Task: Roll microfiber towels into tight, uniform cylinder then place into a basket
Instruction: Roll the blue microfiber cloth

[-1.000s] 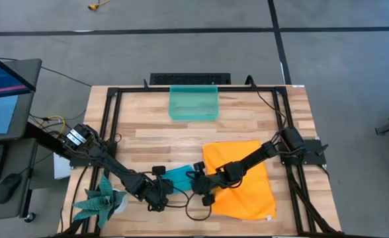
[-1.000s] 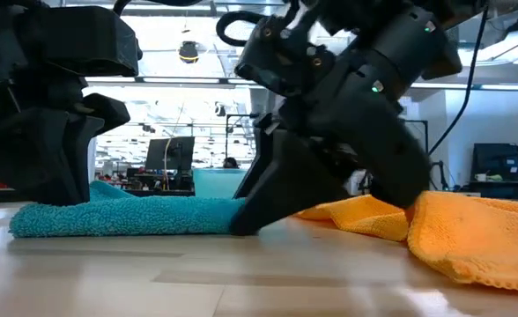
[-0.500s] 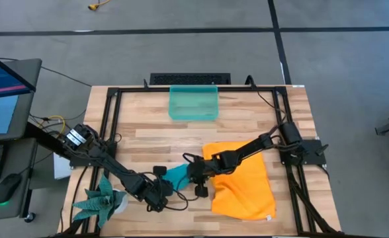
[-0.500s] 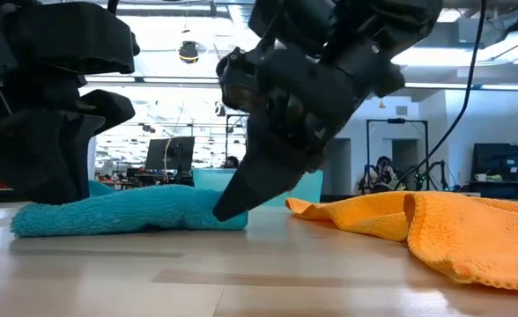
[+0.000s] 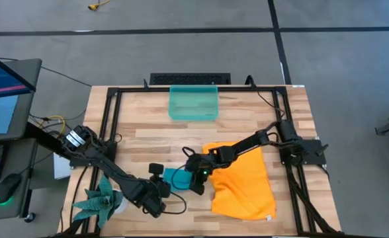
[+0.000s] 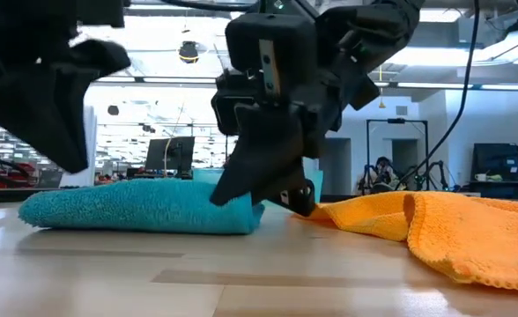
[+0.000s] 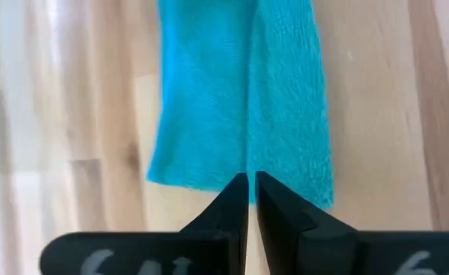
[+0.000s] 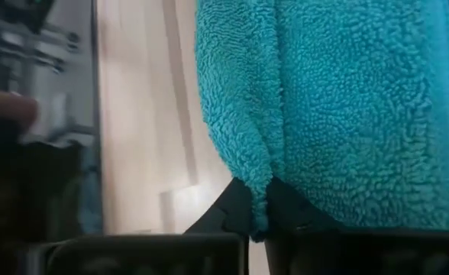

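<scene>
The teal towel (image 5: 176, 177) lies bunched and folded on the wooden table near its front edge, left of the flat orange towel (image 5: 244, 177). My right gripper (image 5: 194, 180) is shut on the teal towel's right end (image 6: 241, 207). My left gripper (image 7: 249, 187) is shut with nothing between its fingers and hangs just above the towel's left end (image 6: 43, 207). I cannot tell whether it touches the cloth. The translucent teal basket (image 5: 193, 104) stands at the far middle of the table. My right gripper pinches a raised fold of the teal towel (image 8: 256, 172) between its two fingers at the towel's right end. The fingers come slanting down from the table's right. The towel rests on the table and is slack and thick in front of the fingers.
A green spiky plant (image 5: 102, 198) stands at the front left beside my left arm. A black metal frame (image 5: 112, 125) runs round the table's edge. A dark cable (image 5: 181, 206) loops on the wood in front of the teal towel.
My right gripper has moved toward the table's left, rolled about its own axis and shut on the teal towel's right end. The towel has been pushed shorter and thicker. My left gripper has risen off the towel's left end and stays shut.
</scene>
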Motion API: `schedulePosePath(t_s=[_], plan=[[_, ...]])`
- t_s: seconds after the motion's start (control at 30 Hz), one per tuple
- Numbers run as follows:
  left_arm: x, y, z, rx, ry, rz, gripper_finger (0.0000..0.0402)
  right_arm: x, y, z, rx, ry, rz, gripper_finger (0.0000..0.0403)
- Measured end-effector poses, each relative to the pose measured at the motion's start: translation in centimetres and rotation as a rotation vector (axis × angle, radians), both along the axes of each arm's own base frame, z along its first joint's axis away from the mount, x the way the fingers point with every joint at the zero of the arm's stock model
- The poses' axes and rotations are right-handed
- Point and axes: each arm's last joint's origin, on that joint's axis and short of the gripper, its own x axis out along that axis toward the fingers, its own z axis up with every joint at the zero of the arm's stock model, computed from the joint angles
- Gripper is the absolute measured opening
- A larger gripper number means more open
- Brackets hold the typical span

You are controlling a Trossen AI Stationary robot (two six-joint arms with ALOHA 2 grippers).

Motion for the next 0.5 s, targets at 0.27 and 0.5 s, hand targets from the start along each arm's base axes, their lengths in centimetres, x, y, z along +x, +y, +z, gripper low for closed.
schedulePosePath(t_s=[0.27, 0.5], plan=[[-0.9, -2.3, 0.7, 0.069, -0.095, -0.139, 0.0020, 0.8, -1.4, 0.9, 0.241, 0.061, -0.076, 0.0021], [-1.4, -4.6, 0.4, 0.011, -0.190, -0.275, 0.0020, 0.6, -2.9, 0.3, 0.250, 0.105, -0.136, 0.0029]])
